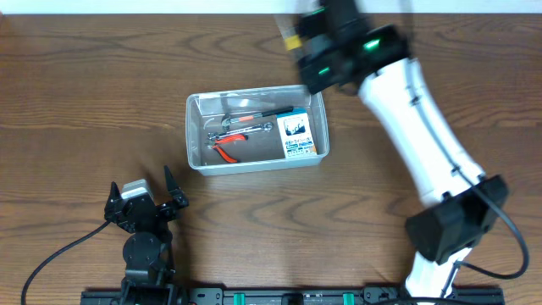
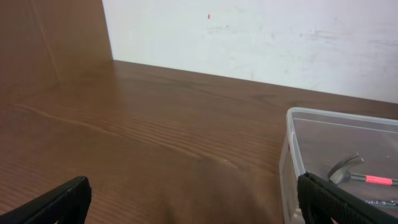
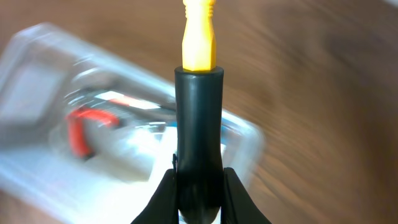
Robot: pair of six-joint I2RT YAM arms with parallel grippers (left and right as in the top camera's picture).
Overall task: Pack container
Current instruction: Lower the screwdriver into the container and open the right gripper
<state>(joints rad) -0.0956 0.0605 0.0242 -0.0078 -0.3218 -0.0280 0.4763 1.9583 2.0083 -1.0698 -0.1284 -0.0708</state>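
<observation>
Right jaws clenched on a black tool (image 3: 199,118) with a yellow tip, up by the far right corner of the container (image 1: 191,135). Left jaws spread wide, near-left. Container sits mid-table (image 1: 85,102), tools inside.

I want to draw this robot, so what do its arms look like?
The right arm is a fat white tube with black joints, green lights near its wrist and a thin black cable along it. The left arm is all black and chunky, with a small grey camera block, and its gripper has two pointed black fingers.
</observation>
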